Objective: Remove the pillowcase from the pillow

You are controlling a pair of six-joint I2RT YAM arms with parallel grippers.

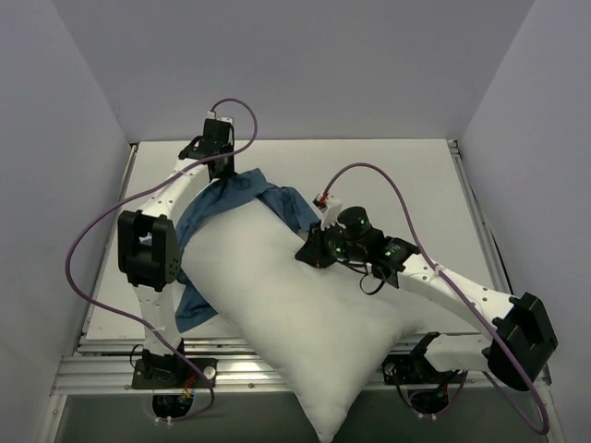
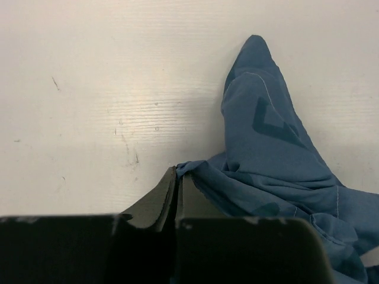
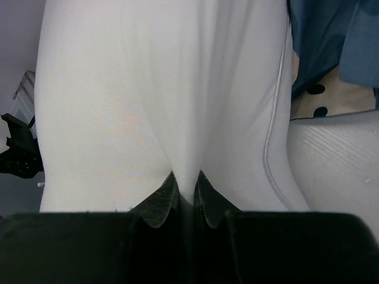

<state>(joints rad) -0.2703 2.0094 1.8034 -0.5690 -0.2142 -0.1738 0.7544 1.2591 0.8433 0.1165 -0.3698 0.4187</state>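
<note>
The white pillow [image 1: 295, 305] lies diagonally across the table, one corner hanging over the near edge. The blue pillowcase [image 1: 242, 192] is bunched at the pillow's far end and runs down its left side. My left gripper [image 1: 219, 171] is shut on an edge of the pillowcase [image 2: 272, 160] at the far left, its fingertips [image 2: 176, 177] pinching the fabric. My right gripper [image 1: 309, 251] is shut on a fold of the pillow [image 3: 166, 106] near its far end, the white fabric pinched between the fingers [image 3: 163, 204].
The white table [image 1: 406, 185] has metal rails along its right and near edges. Grey walls enclose the table on three sides. A cream patch with dark dots [image 3: 323, 100] shows beside the blue fabric in the right wrist view.
</note>
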